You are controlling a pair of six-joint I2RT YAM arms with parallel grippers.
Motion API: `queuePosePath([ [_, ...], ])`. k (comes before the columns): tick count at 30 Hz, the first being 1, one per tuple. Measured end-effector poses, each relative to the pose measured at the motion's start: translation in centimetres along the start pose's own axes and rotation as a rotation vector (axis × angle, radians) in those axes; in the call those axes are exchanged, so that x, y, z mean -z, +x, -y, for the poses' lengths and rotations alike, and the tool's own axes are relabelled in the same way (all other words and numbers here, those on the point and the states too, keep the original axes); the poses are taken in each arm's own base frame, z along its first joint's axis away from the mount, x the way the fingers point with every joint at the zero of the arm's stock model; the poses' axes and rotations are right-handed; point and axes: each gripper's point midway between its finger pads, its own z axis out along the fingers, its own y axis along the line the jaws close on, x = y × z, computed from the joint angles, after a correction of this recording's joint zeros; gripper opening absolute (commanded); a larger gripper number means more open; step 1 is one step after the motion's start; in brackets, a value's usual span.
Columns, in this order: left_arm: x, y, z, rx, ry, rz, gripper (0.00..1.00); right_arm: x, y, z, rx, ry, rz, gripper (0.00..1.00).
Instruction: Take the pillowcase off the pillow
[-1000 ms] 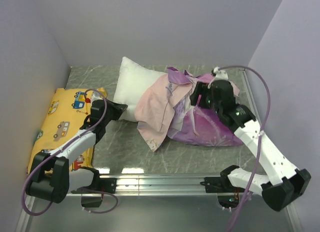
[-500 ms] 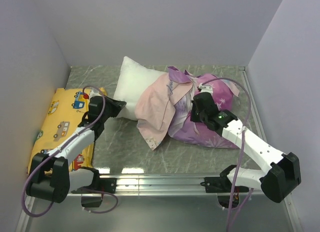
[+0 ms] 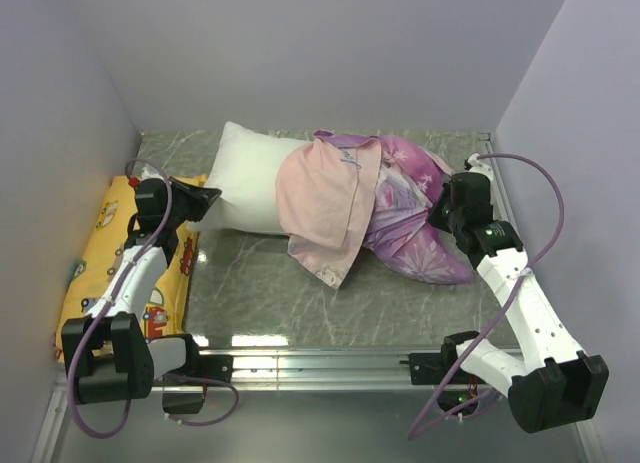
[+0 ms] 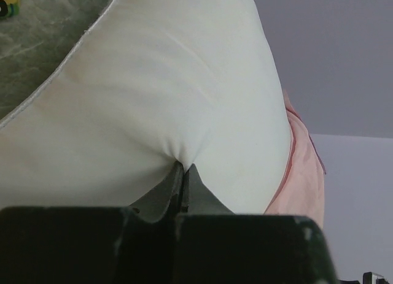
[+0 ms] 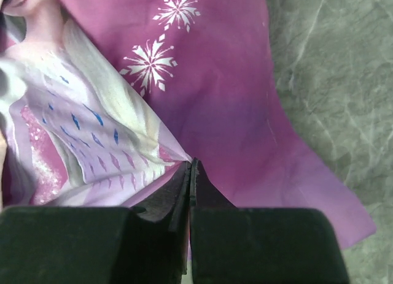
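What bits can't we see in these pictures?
1. Top view: how much of the pillow sits inside the pillowcase; its folded-back pink lining covers that end.
2. Right wrist view: the face of the printed princess, cut off at the top-left edge above the right pincer.
3. Left wrist view: most of the table, blocked by the pillow that the left pincer pinches.
4. Top view: part of the yellow cushion, under the left arm.

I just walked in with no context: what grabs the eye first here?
A purple-pink pillowcase lies bunched mid-table, partly pulled off a plump white pillow that sticks out to the left. The left gripper pinches the pillow, and the right gripper pinches the pillowcase. A yellow cushion lies at the left edge.
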Motion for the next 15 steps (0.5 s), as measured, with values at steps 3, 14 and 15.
queuePosePath([
  [3, 0.1, -0.6, 0.4, -0.016, 0.005, -0.007, 0.00, 0.0, 0.4, -0.6, -0.014, -0.038, -0.023, 0.00],
  [14, -1.4, -0.1, 4.5, -0.222, 0.006, -0.033, 0.70, -1.6, 6.7, -4.7, 0.117, -0.108, -0.139, 0.00],
  [15, -1.0, 0.6, 5.2, -0.242, 0.015, -0.037, 0.72, -2.0, 7.6, -4.5, 0.123, -0.103, -0.158, 0.00],
])
